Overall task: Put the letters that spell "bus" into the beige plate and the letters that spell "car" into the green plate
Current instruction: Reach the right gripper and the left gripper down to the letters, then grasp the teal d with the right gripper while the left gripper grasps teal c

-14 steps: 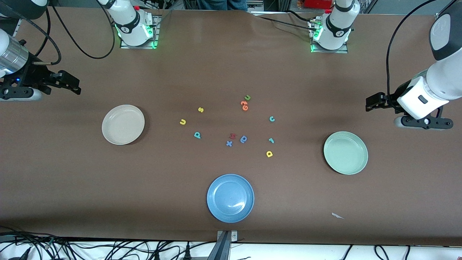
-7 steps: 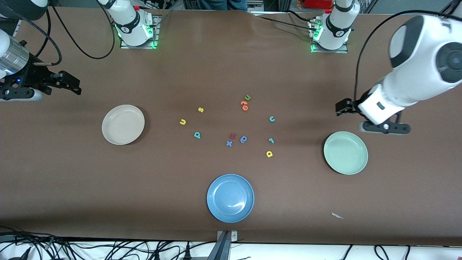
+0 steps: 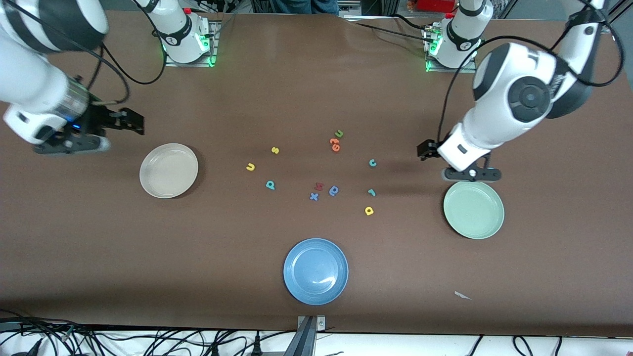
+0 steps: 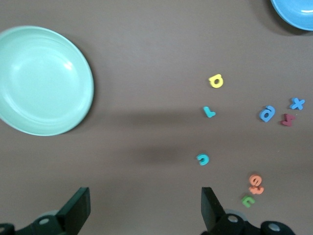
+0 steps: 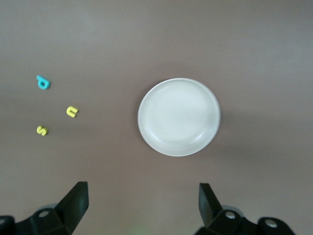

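The beige plate (image 3: 168, 170) (image 5: 179, 116) lies toward the right arm's end of the table. The green plate (image 3: 474, 209) (image 4: 41, 81) lies toward the left arm's end. Between them are scattered the teal b (image 3: 270, 185) (image 5: 43, 82), yellow u (image 3: 250, 167) (image 5: 72, 111), yellow s (image 3: 275, 150) (image 5: 42, 130), teal c (image 3: 372, 163) (image 4: 202, 159), teal r (image 3: 371, 192) (image 4: 209, 112) and yellow a (image 3: 369, 211) (image 4: 215, 81). My left gripper (image 3: 426, 149) (image 4: 144, 205) hangs open over bare table beside the green plate. My right gripper (image 3: 132, 121) (image 5: 142, 200) hangs open over bare table beside the beige plate. Both are empty.
A blue plate (image 3: 315, 271) (image 4: 293, 10) sits nearest the front camera. Other letters lie in the middle: a green u (image 3: 339, 133), orange letters (image 3: 335, 144), a red one (image 3: 318, 186), a dark blue round one (image 3: 334, 190) and a blue x (image 3: 313, 196). A paper scrap (image 3: 462, 295) lies near the front edge.
Both arms have swung inward from the table's ends. The left gripper travelled farthest, toward the letters; the right came closer to the beige plate. Both stayed open.
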Robot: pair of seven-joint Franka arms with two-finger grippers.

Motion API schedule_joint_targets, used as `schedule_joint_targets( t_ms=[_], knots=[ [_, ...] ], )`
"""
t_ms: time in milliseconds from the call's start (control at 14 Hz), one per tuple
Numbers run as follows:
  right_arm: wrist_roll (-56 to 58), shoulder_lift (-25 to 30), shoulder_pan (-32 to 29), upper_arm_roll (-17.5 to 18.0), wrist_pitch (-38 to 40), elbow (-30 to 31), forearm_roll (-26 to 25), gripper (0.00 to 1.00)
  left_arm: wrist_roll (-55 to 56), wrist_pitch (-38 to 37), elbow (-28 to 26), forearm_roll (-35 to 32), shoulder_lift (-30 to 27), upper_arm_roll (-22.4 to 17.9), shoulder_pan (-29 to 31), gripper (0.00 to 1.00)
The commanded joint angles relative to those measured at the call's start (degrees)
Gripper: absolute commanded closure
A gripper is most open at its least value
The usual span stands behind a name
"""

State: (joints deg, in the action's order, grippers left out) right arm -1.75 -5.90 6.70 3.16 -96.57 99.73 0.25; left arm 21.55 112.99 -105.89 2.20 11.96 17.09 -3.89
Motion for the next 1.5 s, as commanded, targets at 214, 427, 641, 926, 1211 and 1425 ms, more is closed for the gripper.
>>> schedule_joint_targets(
  t_ms=[214, 427, 641, 926, 1211, 1425],
  knots=[
    [-1.5, -11.1, 8.0, -0.2, -13.0, -1.8, 0.3, 0.01, 11.8, 19.7, -15.2, -0.3, -0.5, 6.1, -0.4, 0.00],
    [-5.7, -17.4, 11.7, 0.3, -20.1, -2.1, 1.8, 0.01, 19.8, 27.5, -17.5, -3.3, 5.1, 6.1, -4.0, 0.00],
    [-18.9, -23.6, 18.8, 0.2, -30.7, -1.9, 0.7, 0.02, 33.7, 32.5, -15.9, -16.8, 12.7, 6.3, -5.3, 0.00],
    [-22.5, -29.3, 21.1, -0.2, -38.1, -2.1, -1.9, 0.30, 38.4, 34.1, -13.7, -22.2, 18.0, 6.3, -5.9, 0.05],
    [-22.3, -32.1, 21.9, -0.1, -40.5, -2.1, -2.1, 0.42, 37.8, 35.7, -13.6, -22.2, 19.7, 6.3, -6.2, 0.09],
    [-22.7, -33.6, 22.3, -0.1, -43.6, -2.1, -2.0, 0.42, 37.8, 35.7, -13.6, -22.2, 19.8, 6.3, -6.4, 0.17]
  ],
)
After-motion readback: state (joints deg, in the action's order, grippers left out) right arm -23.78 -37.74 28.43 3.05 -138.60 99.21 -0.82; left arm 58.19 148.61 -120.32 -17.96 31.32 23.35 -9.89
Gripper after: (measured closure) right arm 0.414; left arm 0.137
